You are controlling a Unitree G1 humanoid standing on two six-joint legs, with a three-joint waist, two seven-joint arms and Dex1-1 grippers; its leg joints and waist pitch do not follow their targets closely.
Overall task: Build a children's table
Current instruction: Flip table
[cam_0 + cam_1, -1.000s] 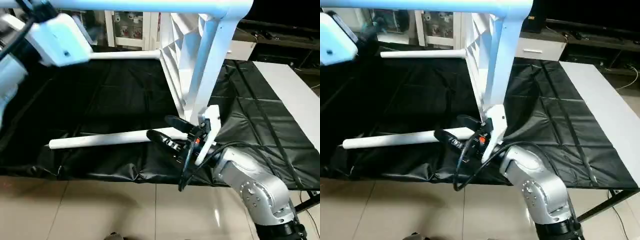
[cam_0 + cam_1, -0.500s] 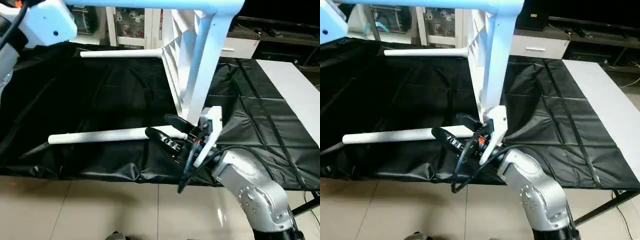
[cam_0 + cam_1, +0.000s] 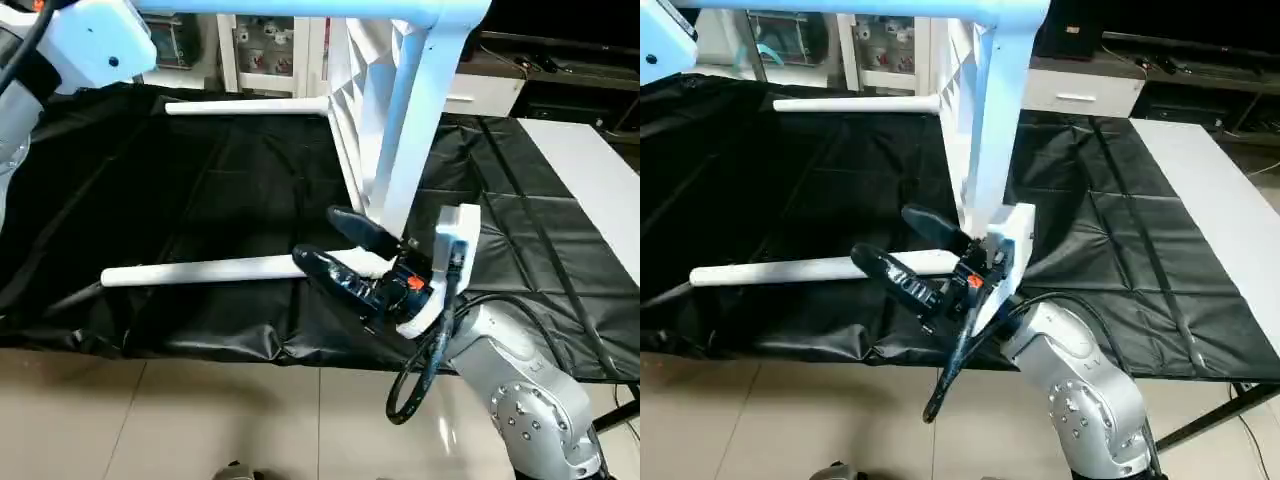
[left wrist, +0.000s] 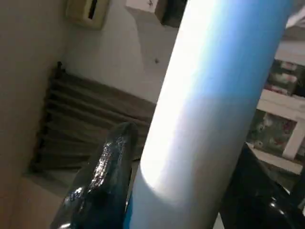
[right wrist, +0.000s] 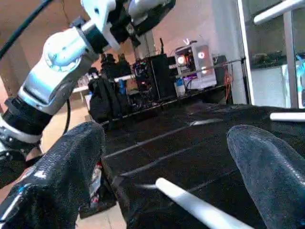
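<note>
The children's table top (image 3: 358, 95) stands on edge on the black cloth, ribbed underside facing left. One fitted leg (image 3: 245, 105) lies along the cloth at the back. Another fitted leg (image 3: 300, 8) runs across high up, and in the left wrist view this white tube (image 4: 205, 119) sits between the black fingers (image 4: 102, 176) of my left gripper (image 4: 181, 191), which press on both its sides. A third fitted leg (image 3: 200, 270) lies near the cloth's front edge. My right gripper (image 3: 335, 250) is open, one finger on each side of that leg's right end (image 5: 190, 202).
The black-draped work table (image 3: 150, 190) ends just in front of the front leg, with tiled floor (image 3: 200, 410) below. A white board (image 3: 590, 180) covers the far right. Shelves (image 3: 270, 45) stand behind. A black cable loop (image 3: 420, 380) hangs from my right wrist.
My right wrist has lifted and shifted slightly right, its fingers still astride the front leg's end. The left arm's white housing has drawn up and left. The view has also shifted a little.
</note>
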